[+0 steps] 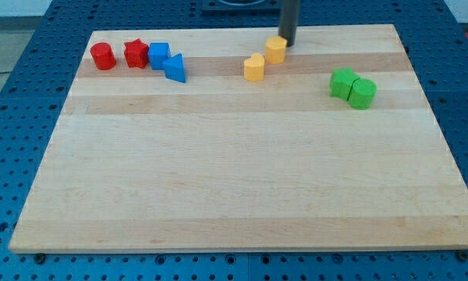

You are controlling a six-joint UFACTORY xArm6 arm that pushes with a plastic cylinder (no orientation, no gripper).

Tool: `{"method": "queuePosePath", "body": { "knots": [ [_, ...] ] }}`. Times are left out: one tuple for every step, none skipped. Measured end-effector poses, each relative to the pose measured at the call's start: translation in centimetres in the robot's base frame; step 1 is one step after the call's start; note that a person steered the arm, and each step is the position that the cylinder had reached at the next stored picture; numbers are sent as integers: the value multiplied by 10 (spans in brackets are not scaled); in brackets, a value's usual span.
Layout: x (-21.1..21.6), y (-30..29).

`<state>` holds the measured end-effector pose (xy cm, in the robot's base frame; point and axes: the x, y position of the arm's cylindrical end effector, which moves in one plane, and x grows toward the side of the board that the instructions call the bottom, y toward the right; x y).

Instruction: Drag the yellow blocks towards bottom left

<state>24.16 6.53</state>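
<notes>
Two yellow blocks sit near the view's top centre of the wooden board point(242, 172): a yellow hexagonal block point(275, 50) and, just below and left of it, a yellow heart-like block point(254, 68). They are close together, nearly touching. My tip point(286, 43) is at the view's top, right beside the upper right side of the yellow hexagonal block, touching it or almost so.
A red cylinder point(103, 56), a red star-like block point(136, 54), a blue cube point(158, 55) and a blue triangular block point(175, 68) cluster at the view's top left. A green star-like block point(343, 82) and a green cylinder point(363, 93) sit at the right.
</notes>
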Motion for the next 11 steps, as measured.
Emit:
{"method": "queuePosePath", "body": {
  "knots": [
    [12,-21],
    [31,-21],
    [41,-23],
    [41,-28],
    [41,-32],
    [40,-50],
    [18,-83],
    [-24,-122],
    [-27,-162],
    [-19,-182],
    [-3,-206]
  ]
}}
